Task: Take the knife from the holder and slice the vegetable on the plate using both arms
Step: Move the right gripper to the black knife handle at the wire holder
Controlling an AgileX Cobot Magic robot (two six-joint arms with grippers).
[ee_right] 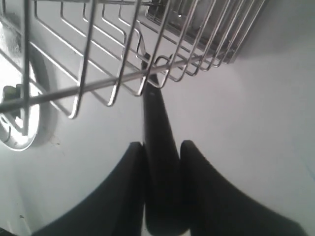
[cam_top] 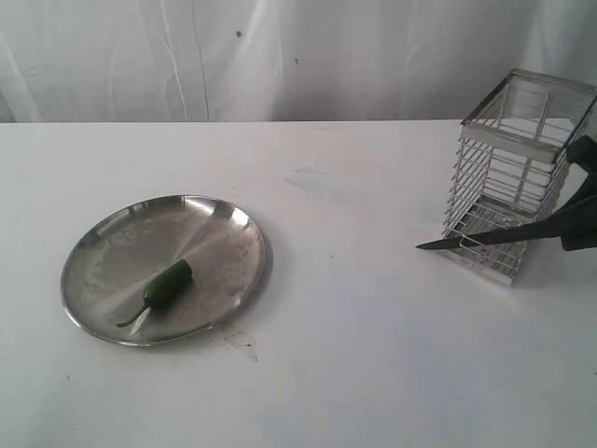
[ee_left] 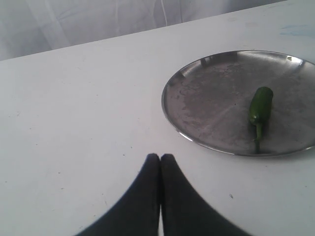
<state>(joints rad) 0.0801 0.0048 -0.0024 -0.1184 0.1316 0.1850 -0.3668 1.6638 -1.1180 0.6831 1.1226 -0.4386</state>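
Knife withdrawal: right fingers (ee_right: 123, 196) clamp the slim black knife (cam_top: 485, 238) beside the tall silver-wire holder (cam_top: 518, 168), left fingers (ee_left: 147, 196) pressed together; next, carry it to the dark-green pepper (cam_top: 168, 283).

The round steel plate (cam_top: 103, 233) is showing scuffed silver-grey, the small chilli-like pepper (cam_top: 170, 282) dark green, the slim pointed knife (cam_top: 494, 237) all black.

table (cam_top: 354, 373): white, faintly smudged | backdrop (cam_top: 280, 56): white draped cloth
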